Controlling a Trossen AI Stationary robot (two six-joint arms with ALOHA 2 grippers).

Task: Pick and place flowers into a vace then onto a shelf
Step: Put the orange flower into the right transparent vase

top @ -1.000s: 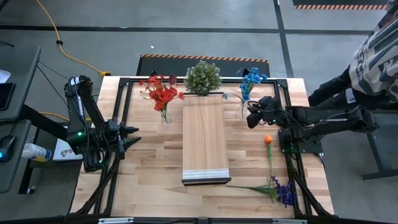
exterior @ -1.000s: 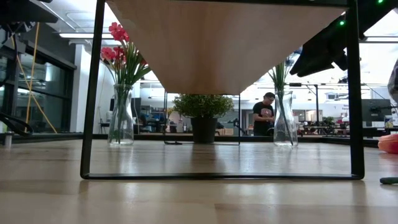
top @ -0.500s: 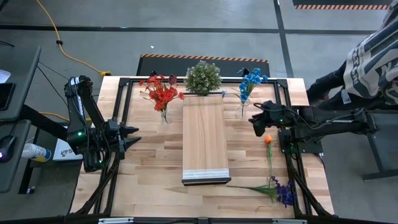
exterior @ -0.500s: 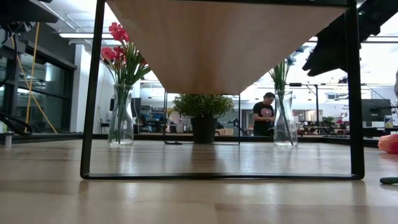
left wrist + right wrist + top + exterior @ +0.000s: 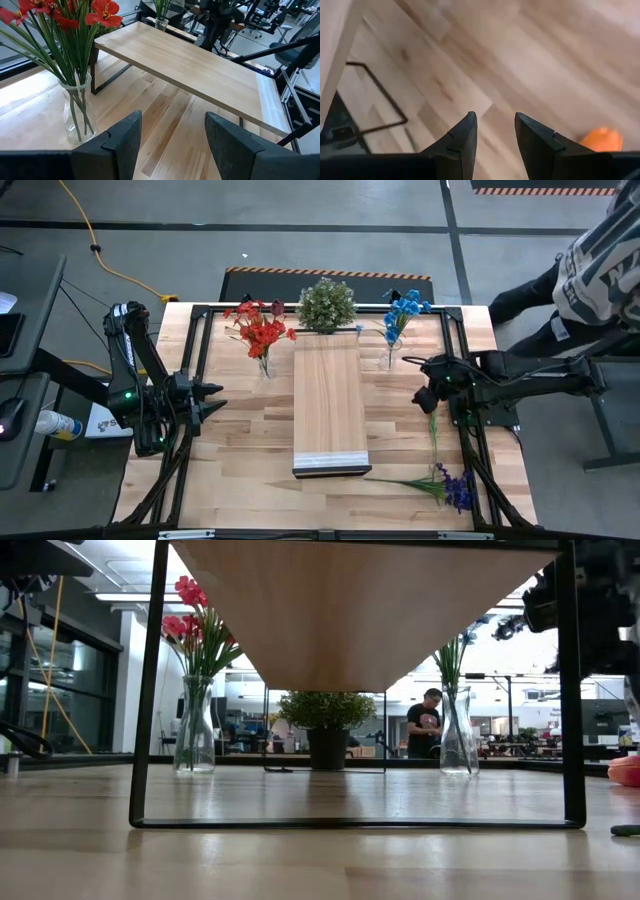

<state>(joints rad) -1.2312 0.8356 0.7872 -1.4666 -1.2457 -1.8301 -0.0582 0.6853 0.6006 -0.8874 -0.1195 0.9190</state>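
While the left gripper (image 5: 212,400) is waiting with its fingers spread and holding nothing, off to the side of the vase of red flowers (image 5: 260,332), I am working the right arm. The right gripper (image 5: 494,131) is hovering over the bare slatted tabletop (image 5: 240,450) with its fingers (image 5: 465,135) parted a little and nothing between them.

I am judging that the step in hand is the pick of the orange flower (image 5: 601,139). In the right wrist view its bloom is lying on the wood off to one side of the fingertips, outside the gap and apart from both. From above, the gripper is covering the bloom, so I think it is sitting almost under the wrist, though I cannot be sure. Its thin green stem (image 5: 434,442) is running away from the fingers toward the purple flowers (image 5: 456,488).

The blue flowers (image 5: 403,308) are already standing in their vase, and the shelf (image 5: 329,402) is carrying nothing yet.

Next I am planning to shift sideways until the stem is lying between the fingers, then lower and close.
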